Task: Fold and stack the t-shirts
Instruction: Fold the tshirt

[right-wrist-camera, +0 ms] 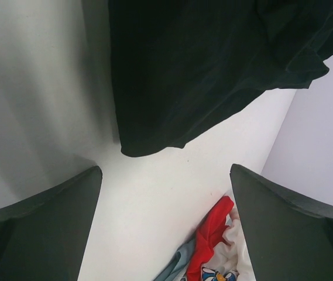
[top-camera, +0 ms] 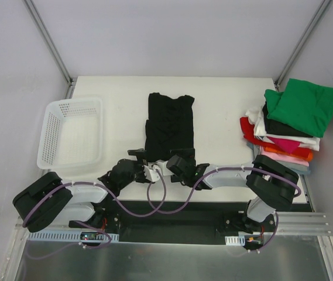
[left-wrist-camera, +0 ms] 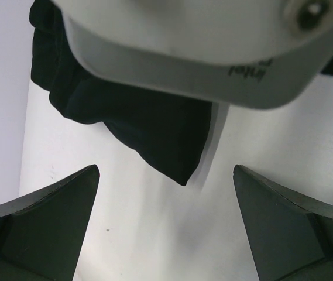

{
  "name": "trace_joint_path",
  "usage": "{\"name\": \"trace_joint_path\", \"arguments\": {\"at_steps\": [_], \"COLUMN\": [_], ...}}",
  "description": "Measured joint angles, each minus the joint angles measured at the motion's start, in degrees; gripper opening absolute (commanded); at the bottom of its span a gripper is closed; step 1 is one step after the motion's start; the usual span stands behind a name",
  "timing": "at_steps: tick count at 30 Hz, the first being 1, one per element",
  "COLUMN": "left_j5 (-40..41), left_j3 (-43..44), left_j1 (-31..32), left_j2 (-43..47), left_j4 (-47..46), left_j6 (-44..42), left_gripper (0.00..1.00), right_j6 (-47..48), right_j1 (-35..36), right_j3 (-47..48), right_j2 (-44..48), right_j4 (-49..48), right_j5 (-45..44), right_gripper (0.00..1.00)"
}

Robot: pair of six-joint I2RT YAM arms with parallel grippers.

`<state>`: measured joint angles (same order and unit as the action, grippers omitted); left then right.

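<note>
black t-shirt point(top-camera: 170, 126), folded narrow, lies on the table point(top-camera: 225, 99) toward its near edge; folded stack point(top-camera: 289, 126) at the right edge. left gripper point(left-wrist-camera: 163, 175) and right gripper point(right-wrist-camera: 166, 170) hang jaws apart, empty, at its hem. pinching one layer only could pull the fold open.

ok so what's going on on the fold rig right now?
Both arms are at the near end of a black t-shirt lying mid-table, which looks partly folded into a long narrow strip. The left gripper and right gripper are both open and hold nothing, each facing a near corner of the shirt. A stack of folded shirts, green one on top, sits at the table's right edge. A white mesh basket sits on the left.
</note>
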<state>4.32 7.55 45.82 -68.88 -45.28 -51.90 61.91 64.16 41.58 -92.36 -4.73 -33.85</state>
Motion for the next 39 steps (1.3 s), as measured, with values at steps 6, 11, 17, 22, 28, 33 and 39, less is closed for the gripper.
{"name": "trace_joint_path", "arguments": {"at_steps": [6,11,17,22,28,33,39], "left_j5": [0.31,0.81,1.44,3.41,4.42,5.62,6.69], "left_j3": [1.05,1.97,3.06,3.65,4.00,4.59,5.16], "left_j1": [0.00,-0.02,-0.11,-0.55,-0.94,-1.03,-1.29], "left_j2": [-4.02,-8.98,-14.88,-19.93,-21.29,-21.27,-18.29], "left_j4": [-3.61,-9.03,-15.45,-21.97,-23.58,-22.47,-17.49], "left_j6": [-0.09,-0.28,-0.68,-1.79,-2.80,-2.95,-1.97], "left_gripper": [0.99,0.99,0.99,0.99,0.99,0.99,0.98], "right_j6": [1.11,2.97,5.09,6.38,6.78,6.62,5.62], "right_j1": [-0.94,-2.36,-4.09,-5.77,-6.34,-6.93,-7.19], "right_j3": [0.28,1.01,1.84,2.95,4.00,5.53,6.73], "right_j2": [-0.74,-2.16,-3.52,-4.81,-5.84,-6.47,-6.73], "right_j4": [-1.46,-3.02,-4.26,-4.48,-4.26,-2.10,-0.26], "right_j5": [0.22,0.20,0.20,0.39,0.83,1.73,2.99], "right_gripper": [0.97,0.98,0.98,0.92,0.88,0.85,0.75]}}
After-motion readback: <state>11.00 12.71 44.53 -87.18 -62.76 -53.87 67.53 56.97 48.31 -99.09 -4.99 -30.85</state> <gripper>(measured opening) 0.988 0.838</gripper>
